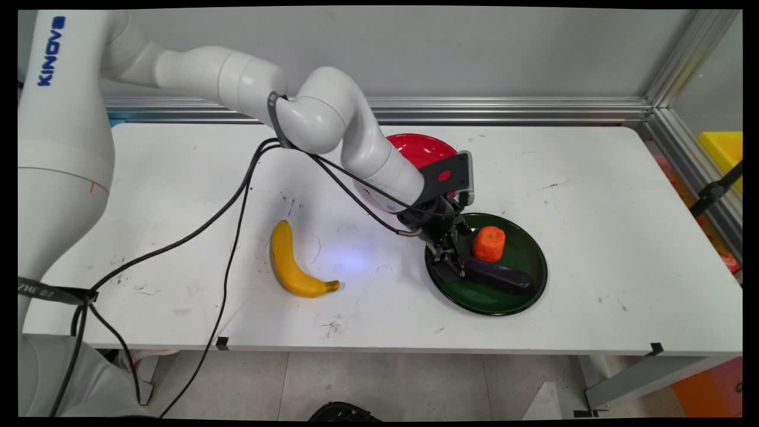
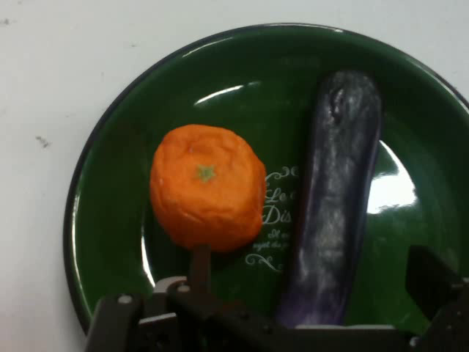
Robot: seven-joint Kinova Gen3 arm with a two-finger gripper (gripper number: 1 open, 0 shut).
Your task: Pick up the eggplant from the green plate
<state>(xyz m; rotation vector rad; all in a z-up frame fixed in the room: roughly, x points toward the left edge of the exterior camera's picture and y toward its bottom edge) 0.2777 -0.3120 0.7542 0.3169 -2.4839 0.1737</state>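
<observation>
Fingers (image 1: 452, 265) spread astride eggplant (image 1: 497, 276) end, on green plate (image 1: 474, 299) w/ orange (image 1: 489, 243) beside

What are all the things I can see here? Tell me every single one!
banana: one, yellow, lying on the table to the left of the green plate.
green plate: one, dark green, on the table right of centre, with pale lettering on its inside.
orange: one, orange with a small green stem mark, on the green plate.
eggplant: one, dark purple, lying on the green plate beside the orange.
red plate: one, red, behind the green plate, partly hidden by the arm.
table: one, white, scuffed.
gripper: one, black, low over the green plate at the near end of the eggplant.
</observation>
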